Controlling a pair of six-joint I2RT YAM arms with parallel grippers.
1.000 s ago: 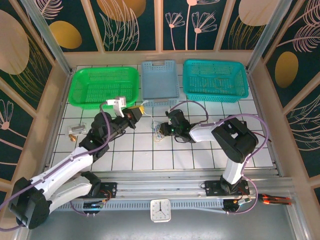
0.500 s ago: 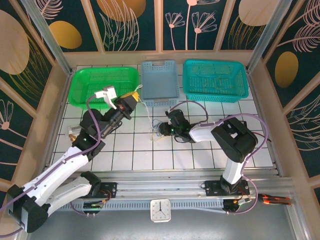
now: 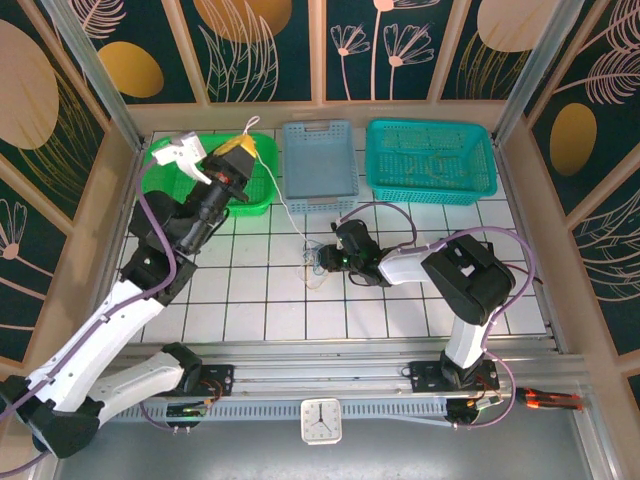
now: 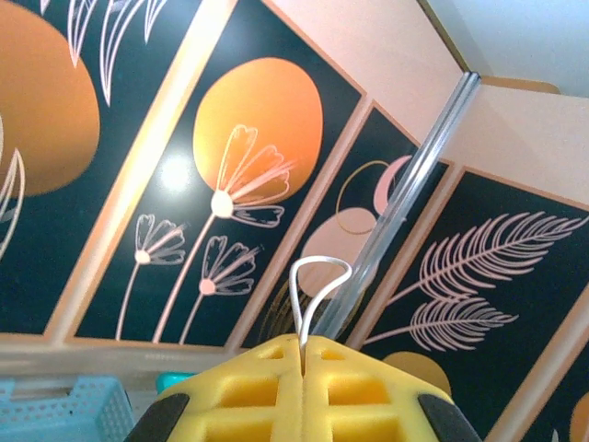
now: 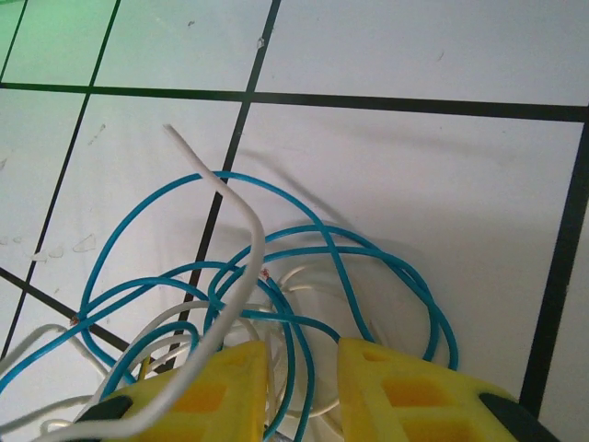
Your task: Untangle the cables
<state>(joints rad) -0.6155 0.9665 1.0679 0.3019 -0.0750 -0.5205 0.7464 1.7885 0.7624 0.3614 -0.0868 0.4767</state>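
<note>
Above the green basket (image 3: pixel 258 185), the left hand (image 3: pixel 240 148) hangs high with its fingers pressed together on a white cable (image 4: pixel 322 261), a small loop of which pokes out past the tips. From there the cable slants down to the tangle (image 3: pixel 318 260) on the table (image 3: pixel 400 310). Low at that heap, the right hand (image 5: pixel 304 368) has its fingers slightly spread, with a blue cable (image 5: pixel 262 187) and white strands running between them. Their lower ends are cut off, so I cannot tell whether any strand is caught.
</note>
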